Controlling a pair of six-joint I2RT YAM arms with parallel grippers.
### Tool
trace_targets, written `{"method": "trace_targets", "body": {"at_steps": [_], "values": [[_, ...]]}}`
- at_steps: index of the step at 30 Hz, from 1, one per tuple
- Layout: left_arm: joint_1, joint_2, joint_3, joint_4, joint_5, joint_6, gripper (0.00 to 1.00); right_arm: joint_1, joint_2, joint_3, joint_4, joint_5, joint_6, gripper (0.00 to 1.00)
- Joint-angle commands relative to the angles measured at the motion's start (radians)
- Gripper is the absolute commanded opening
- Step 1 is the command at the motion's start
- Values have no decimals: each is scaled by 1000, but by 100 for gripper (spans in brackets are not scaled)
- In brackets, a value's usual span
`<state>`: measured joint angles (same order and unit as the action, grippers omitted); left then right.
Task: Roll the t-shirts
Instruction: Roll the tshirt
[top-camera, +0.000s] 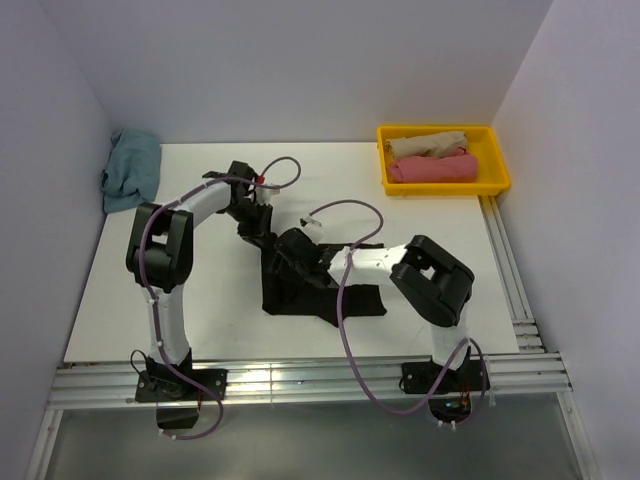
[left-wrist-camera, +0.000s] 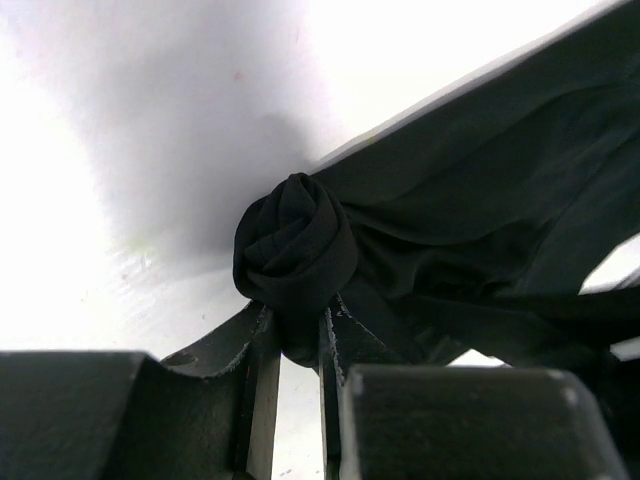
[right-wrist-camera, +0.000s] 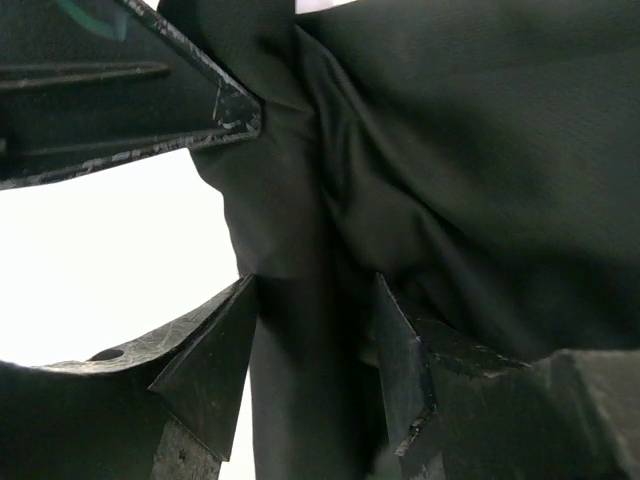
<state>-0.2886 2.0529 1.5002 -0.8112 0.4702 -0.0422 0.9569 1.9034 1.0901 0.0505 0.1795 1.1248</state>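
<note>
Black t-shirt (top-camera: 295, 298) lies part-rolled on the white surface (top-camera: 200, 310). Left jaws pinch its rolled end; right jaws stand apart astride a fold.

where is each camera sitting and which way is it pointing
Top camera: high behind the robot, looking down on the table; left arm and right arm show, bases included.
Left wrist: on its arm, looking along the left gripper at the black t-shirt, one end rolled.
Right wrist: on its arm, looking past the right gripper onto the same shirt.
Shared: all three show the black t-shirt.
</note>
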Motion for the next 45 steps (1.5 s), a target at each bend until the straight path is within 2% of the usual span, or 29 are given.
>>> {"method": "trace_targets", "body": {"at_steps": [1, 6, 10, 22, 27, 34, 40, 45], "values": [[-24, 19, 60, -25, -62, -5, 0, 23, -64, 92, -285, 172, -72, 57], [-61, 38, 98, -48, -116, -12, 0, 42, -104, 132, -360, 230, -121, 58], [-78, 50, 132, -71, -140, -12, 0, 75, -73, 249, -431, 299, -163, 58], [-95, 70, 178, -114, -168, -12, 0, 126, 167, 565, -619, 359, -220, 56], [-96, 78, 189, -118, -165, -15, 0, 138, 217, 611, -684, 403, -224, 56], [-99, 92, 204, -120, -159, -18, 2, 146, 243, 596, -660, 384, -237, 56], [-101, 102, 212, -120, -151, -21, 11, 152, 261, 596, -652, 351, -243, 57], [-101, 107, 227, -124, -142, -22, 28, 155, 286, 608, -678, 331, -238, 57]]}}
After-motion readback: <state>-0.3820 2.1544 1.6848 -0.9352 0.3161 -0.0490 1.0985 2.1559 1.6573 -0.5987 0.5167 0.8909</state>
